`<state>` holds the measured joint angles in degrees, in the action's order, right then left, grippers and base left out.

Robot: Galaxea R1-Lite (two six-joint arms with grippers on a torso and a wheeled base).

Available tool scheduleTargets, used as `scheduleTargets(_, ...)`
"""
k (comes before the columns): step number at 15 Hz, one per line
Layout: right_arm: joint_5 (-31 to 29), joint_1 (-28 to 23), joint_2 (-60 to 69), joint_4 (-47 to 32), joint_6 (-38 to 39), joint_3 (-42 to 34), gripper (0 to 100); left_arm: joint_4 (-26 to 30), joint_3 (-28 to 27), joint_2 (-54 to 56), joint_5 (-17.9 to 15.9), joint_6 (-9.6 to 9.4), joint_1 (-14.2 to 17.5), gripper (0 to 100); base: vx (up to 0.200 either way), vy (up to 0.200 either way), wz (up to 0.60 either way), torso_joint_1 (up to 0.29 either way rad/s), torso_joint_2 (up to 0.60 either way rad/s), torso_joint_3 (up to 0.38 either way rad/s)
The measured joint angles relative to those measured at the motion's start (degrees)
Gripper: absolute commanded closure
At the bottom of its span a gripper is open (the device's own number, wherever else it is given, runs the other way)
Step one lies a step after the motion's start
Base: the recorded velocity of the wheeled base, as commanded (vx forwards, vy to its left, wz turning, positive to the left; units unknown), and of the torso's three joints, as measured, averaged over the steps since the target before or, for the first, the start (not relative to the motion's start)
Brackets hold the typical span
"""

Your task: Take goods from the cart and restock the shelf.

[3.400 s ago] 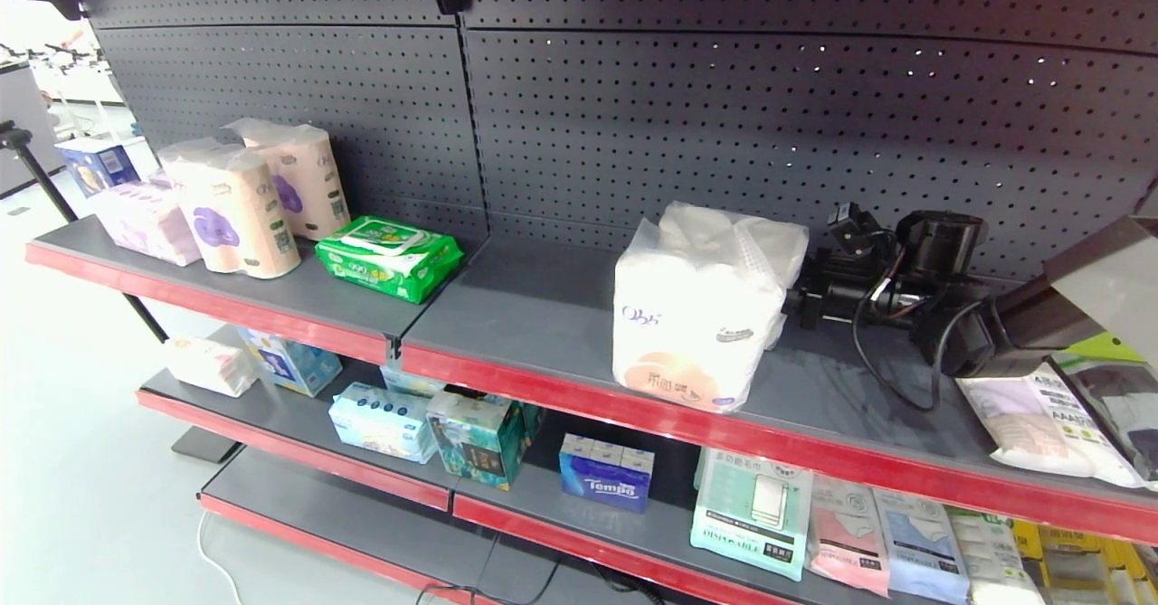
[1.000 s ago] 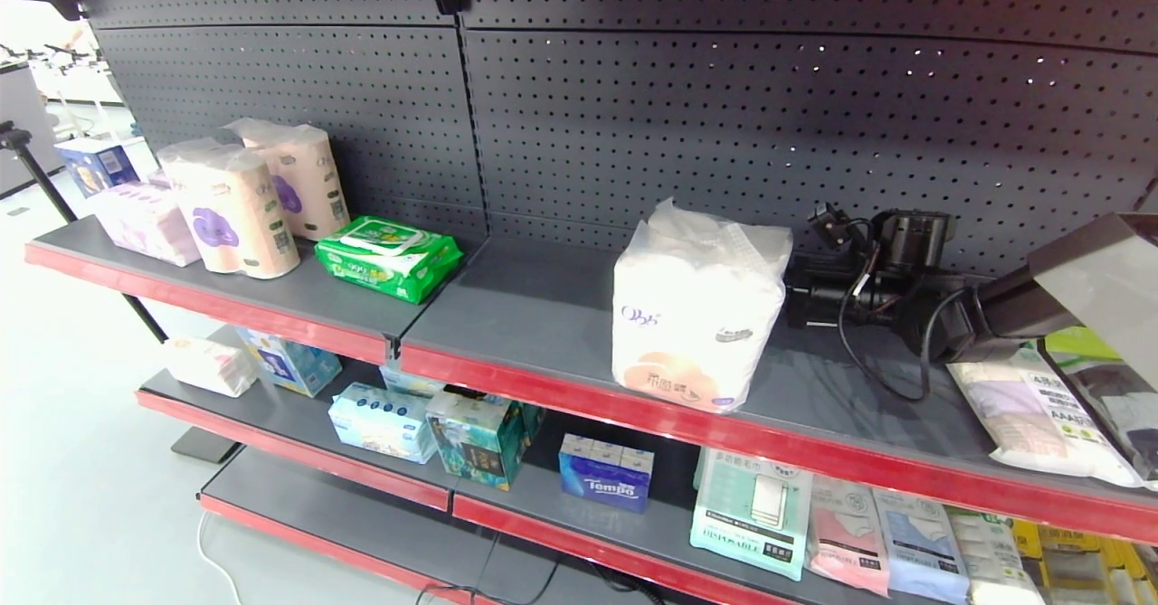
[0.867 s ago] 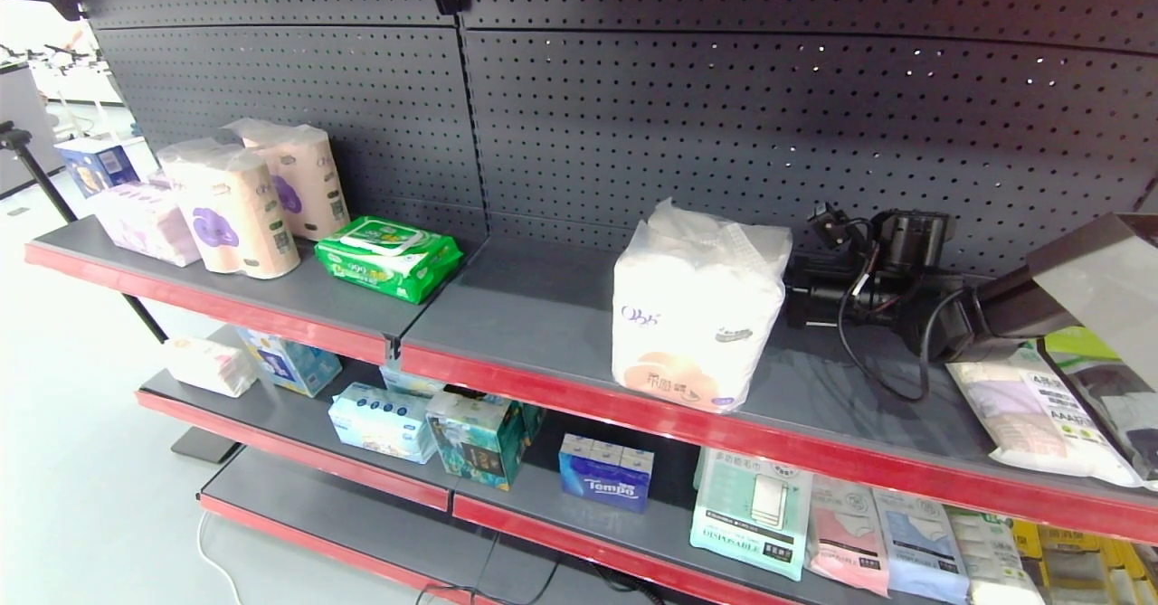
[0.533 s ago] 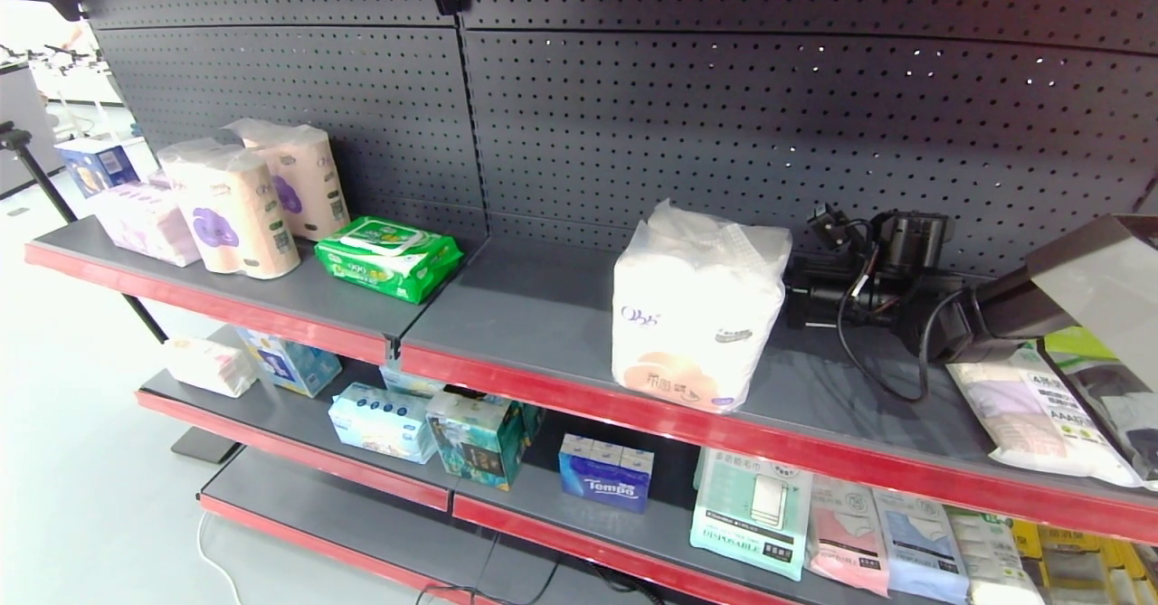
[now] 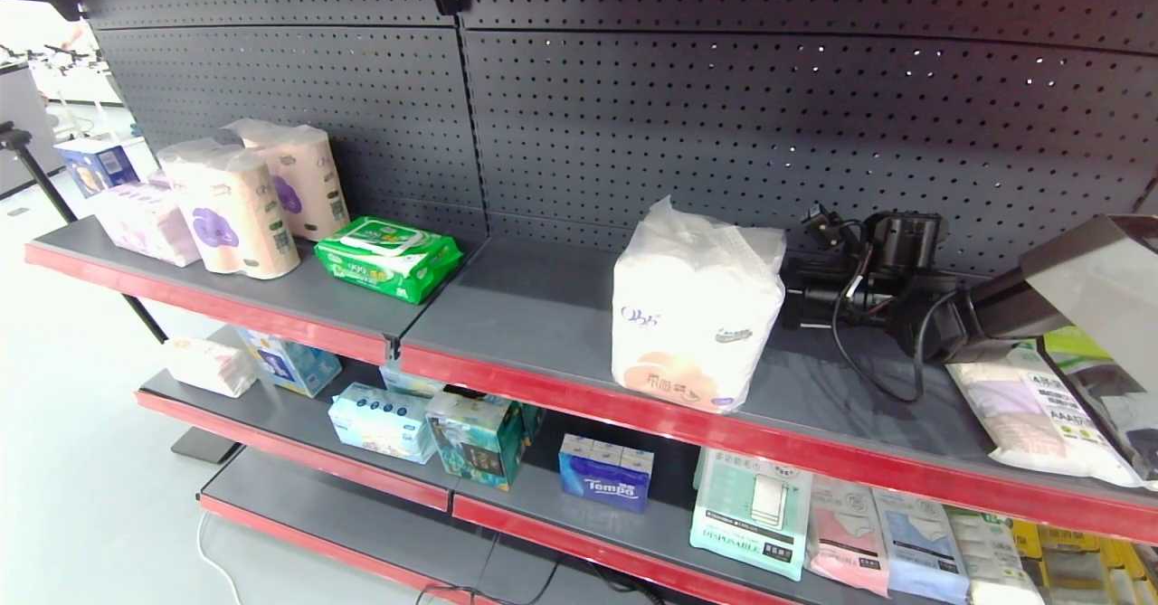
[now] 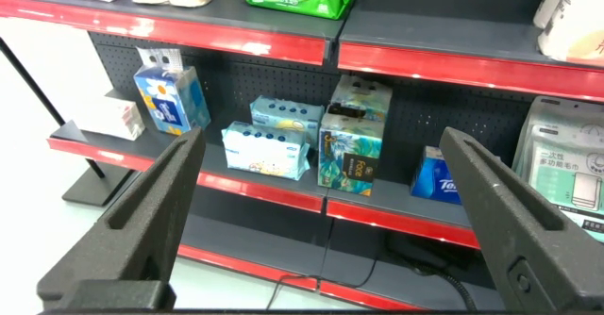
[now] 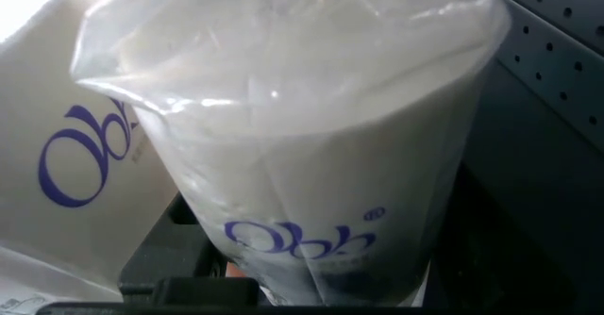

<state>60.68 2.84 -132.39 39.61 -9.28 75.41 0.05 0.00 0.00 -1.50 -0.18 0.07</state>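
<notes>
1. Right arm (image 5: 891, 284): a black wrist block with a round, drum-shaped joint.
2. A thin black cable (image 5: 833, 345) hangs in a loose loop beneath it.
3. Its forearm cover (image 5: 1086, 275) is grey, flat-sided and angular.
4. Left fingers (image 6: 151, 211): long, matt dark-grey bars with bevelled edges.

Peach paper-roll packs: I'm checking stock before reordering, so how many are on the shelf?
2. One peach pack stands near the front edge of the shelf, towards its left end. The other stands just behind it. More could be hidden behind them.
</notes>
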Motion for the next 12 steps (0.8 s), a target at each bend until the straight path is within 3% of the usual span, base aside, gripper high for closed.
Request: scheduleTargets(12,0.1,-2.4,0.2,-1.2,0.1,-0.1,100,0.0,0.0,0.0,0.0,0.00,0.0,0,0.000,0.000,0.00,0.000,0.00,0.000)
